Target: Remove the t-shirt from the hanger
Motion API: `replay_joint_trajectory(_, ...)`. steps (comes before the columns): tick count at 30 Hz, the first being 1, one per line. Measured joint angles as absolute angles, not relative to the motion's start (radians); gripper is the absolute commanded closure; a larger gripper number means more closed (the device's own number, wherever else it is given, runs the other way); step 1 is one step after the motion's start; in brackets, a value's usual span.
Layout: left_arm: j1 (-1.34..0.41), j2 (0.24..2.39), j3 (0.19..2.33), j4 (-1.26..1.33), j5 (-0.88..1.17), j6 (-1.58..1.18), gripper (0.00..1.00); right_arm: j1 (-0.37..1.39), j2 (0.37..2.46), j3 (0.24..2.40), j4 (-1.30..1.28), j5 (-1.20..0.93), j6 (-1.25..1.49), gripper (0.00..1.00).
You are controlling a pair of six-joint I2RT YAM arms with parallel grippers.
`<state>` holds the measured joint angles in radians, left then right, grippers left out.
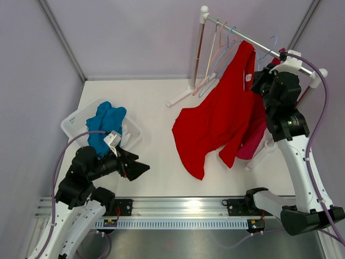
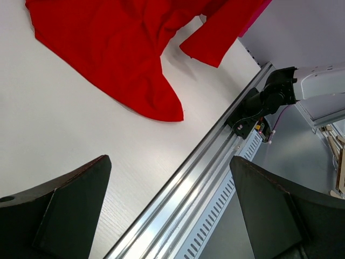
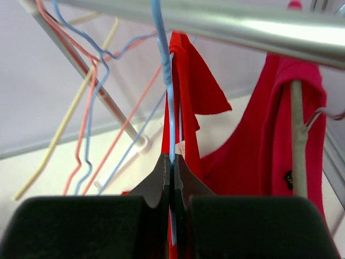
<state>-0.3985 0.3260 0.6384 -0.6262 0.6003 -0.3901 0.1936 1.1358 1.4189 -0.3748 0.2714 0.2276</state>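
Right gripper [image 3: 172,162] clamped on the blue hanger [image 3: 168,81] wire just under the rail [image 3: 226,21], with the red t-shirt [image 1: 215,124] hung beneath, trailing down and leftward onto the table [image 1: 156,97]. Left gripper [image 2: 170,202] spread wide, grasping nothing, well apart from it; right arm clearly nearer.

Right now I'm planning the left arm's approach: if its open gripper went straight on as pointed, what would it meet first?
Probably the white tabletop beside the aluminium front rail; the left gripper points nearly level, tilted slightly down toward it. The red t-shirt lies farther on; depth is unclear.
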Motion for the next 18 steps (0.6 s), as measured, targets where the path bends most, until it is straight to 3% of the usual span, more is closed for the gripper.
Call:
replay_joint_trajectory(8,-0.398,0.353,0.659,-0.562,0.614,-0.421,0.01,0.194,1.050,1.377,-0.315,0.271,0.234,1.00)
replay_joint_trajectory(18,-0.450,0.433,0.664,-0.445,0.670,-0.498,0.01,0.193,0.776,1.021,-0.327,0.240,0.387,1.00)
